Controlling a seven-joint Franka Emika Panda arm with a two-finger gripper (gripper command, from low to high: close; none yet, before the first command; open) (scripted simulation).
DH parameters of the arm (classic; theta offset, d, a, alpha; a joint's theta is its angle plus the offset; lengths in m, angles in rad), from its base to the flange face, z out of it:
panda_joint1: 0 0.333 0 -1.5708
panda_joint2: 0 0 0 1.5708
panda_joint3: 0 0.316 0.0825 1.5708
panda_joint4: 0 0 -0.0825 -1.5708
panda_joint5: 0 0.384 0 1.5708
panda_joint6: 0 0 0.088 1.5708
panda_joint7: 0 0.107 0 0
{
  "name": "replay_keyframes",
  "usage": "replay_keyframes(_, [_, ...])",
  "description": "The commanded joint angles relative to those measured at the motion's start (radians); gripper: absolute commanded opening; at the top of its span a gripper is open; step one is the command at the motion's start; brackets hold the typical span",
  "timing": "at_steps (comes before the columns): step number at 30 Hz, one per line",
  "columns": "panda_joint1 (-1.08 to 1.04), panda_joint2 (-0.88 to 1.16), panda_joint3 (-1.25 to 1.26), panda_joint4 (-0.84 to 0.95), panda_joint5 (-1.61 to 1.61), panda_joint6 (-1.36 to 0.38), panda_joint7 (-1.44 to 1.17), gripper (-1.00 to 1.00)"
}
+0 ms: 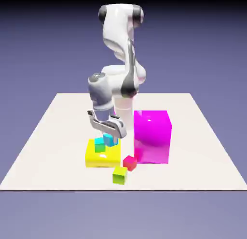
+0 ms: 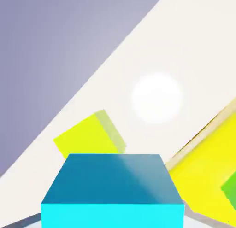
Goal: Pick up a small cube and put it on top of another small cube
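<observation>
Cyan cube point(image 2: 113, 192) clamped in fingers point(image 1: 110, 135), lifted, close beside teal cube point(image 1: 100, 145) on yellow block point(image 1: 102, 156). Remaining: align overhead, lower, release.

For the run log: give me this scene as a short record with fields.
table: white table
end effector: end effector, shut on cyan cube
cyan cube: fills the bottom of the hand view, just above and beside the teal cube
teal cube: sits on the yellow block
magenta block: large magenta block, at the exterior view's right of the yellow block
red cube: red cube, on the table in front of the magenta block
lime cube: lime cube, nearest the table's front edge
stacking: not yet done
</observation>
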Motion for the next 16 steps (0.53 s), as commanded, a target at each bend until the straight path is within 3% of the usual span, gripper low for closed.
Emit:
replay_keyframes(1, [0.007,-0.008,0.011,0.001,0.009,-0.006,0.045,-1.0])
replay_keyframes(6, [-0.032,0.058,0.148,-0.122,-0.035,0.074,0.246,-1.0])
replay_keyframes(13, [-0.017,0.261,0.174,-0.122,0.067,0.274,0.168,-1.0])
replay_keyframes(14, [-0.017,0.261,0.174,-0.122,0.067,0.274,0.168,1.0])
replay_keyframes(16, [-0.02,0.225,0.169,-0.122,0.049,0.239,0.182,1.0])
